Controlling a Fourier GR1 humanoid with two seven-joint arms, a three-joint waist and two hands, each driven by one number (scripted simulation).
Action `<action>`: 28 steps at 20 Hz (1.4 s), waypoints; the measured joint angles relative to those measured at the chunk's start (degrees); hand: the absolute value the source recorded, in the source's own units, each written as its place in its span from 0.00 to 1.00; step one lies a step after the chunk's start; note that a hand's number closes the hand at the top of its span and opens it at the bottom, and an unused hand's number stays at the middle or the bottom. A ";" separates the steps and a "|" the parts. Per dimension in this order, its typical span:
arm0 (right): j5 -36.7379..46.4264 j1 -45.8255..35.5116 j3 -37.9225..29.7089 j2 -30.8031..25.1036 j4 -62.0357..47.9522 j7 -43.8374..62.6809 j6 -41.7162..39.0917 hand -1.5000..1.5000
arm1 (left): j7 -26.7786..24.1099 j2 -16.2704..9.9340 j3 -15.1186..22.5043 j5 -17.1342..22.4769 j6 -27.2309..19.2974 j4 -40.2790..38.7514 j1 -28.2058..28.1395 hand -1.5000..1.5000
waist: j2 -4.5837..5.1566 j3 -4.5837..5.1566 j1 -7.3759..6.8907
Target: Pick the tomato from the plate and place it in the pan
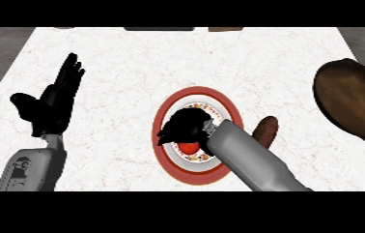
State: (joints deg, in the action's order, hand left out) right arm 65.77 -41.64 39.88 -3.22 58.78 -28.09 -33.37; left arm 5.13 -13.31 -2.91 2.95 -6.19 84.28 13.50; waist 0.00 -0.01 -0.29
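Tomato (189, 148) is seen on the plate (165, 155), red patch showing just below the right hand (184, 126), which is lowered directly over it. The fingers are curled down around the tomato's top; whether contact is made cannot be confirmed, since the hand hides most of it. It is judged as the closing stage of the grasp, lift not yet done.

Key relation: the tomato lies directly beneath the right hand, slightly toward the near edge of the plate. No clear long axis can be read on it; it looks roundish. The right forearm enters from the lower right and crosses the plate's near-right rim.

The pan (344, 95) is seen at the right edge of the counter (128, 63), well apart from the plate, dark brown, partly cut off by the view. A separate brown, elongated object is seen just beside the plate's right rim, between plate and pan body. The transfer is therefore expected to run rightward and slightly away; the right hand is clearly the nearer one for both pick and place.

The left hand (55, 104) is held open, fingers up, resting at the left side of the counter, well apart from the plate.

Risk noted: the elongated object lies in the transfer path, so lift clearance is needed.
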 measured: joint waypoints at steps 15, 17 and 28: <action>0.72 8.12 -6.78 -1.28 0.93 2.54 5.89 1.00 | -1.26 0.40 -2.01 -0.54 -0.05 0.23 -2.78 0.50 | -1.39 -0.18 3.21; -0.99 12.04 -11.49 -3.15 2.21 6.82 7.15 1.00 | -1.16 -0.16 -3.19 -0.42 -0.61 0.18 -3.53 0.50 | -2.03 -0.26 5.37; -4.75 31.78 -26.58 -8.40 31.21 23.53 19.85 1.00 | -1.31 -1.12 -4.95 0.31 -0.47 1.41 -6.43 0.50 | -2.14 0.09 7.56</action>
State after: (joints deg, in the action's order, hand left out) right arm 61.01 -9.86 13.30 -11.62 89.99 -4.56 -13.52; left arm 3.82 -14.44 -7.87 3.26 -6.66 85.69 7.07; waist -2.14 0.07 7.27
